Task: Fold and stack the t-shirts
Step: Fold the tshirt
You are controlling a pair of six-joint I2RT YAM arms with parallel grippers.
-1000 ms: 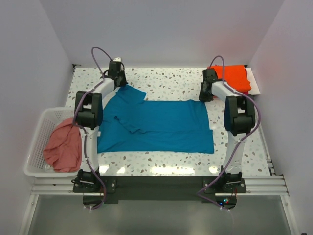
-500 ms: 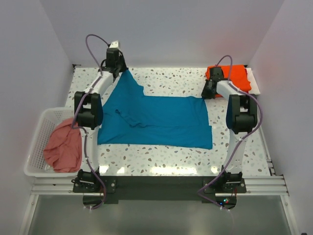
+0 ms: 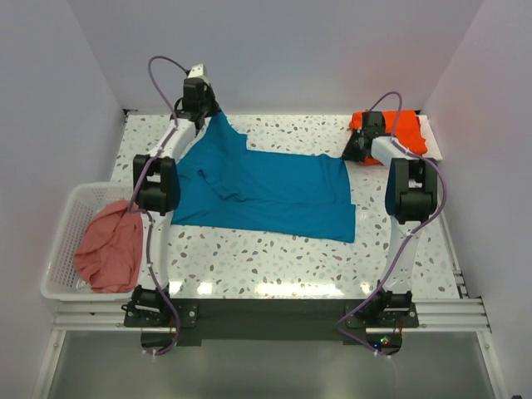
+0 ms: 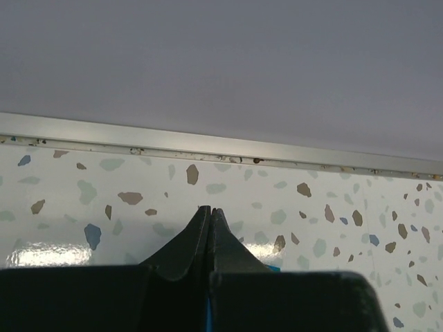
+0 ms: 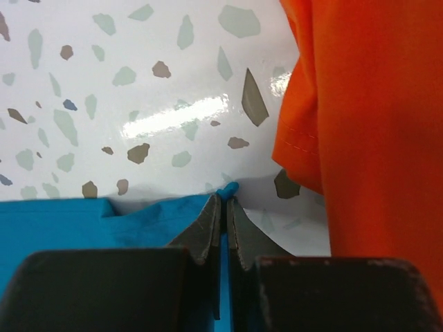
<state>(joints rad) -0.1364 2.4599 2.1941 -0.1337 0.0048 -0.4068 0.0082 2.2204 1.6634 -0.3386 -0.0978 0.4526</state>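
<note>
Teal shirt: left edge covered by the left arm; from the left wrist, only blue slivers show past the left gripper.
Orange shirt: left end behind the right arm; cut off at the top and right edges from the right wrist.
Pink shirt: bunched, outline unreadable.
White item under it: too small to identify.

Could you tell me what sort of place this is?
Likely a robotics lab cell: a speckled table boxed in by plain pale walls, with the left arm and right arm bolted to a metal rail.
</note>
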